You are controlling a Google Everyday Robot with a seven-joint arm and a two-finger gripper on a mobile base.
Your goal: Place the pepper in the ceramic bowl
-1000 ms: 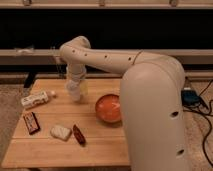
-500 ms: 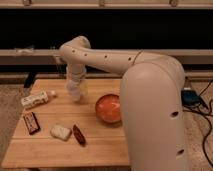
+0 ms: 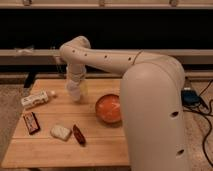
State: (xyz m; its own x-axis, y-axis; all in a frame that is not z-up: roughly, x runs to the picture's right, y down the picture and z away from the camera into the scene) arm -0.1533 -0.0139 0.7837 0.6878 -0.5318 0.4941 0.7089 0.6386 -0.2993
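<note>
Claw: the claw (image 3: 75, 94) hangs over the back of the tabletop (image 3: 60, 156), fingers apart, nothing in them.
Pepper: the pepper (image 3: 79, 135) lies near the front, just beside a pale lump (image 3: 60, 132), apart from the claw.
Bowl: the bowl (image 3: 99, 107) sits right of the pepper.
Bar: a brown bar (image 3: 31, 122) lies at the left.

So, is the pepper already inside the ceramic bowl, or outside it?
Out. The pepper lies on the table, left of the ceramic bowl; the gripper hangs farther back, above the table.
</note>
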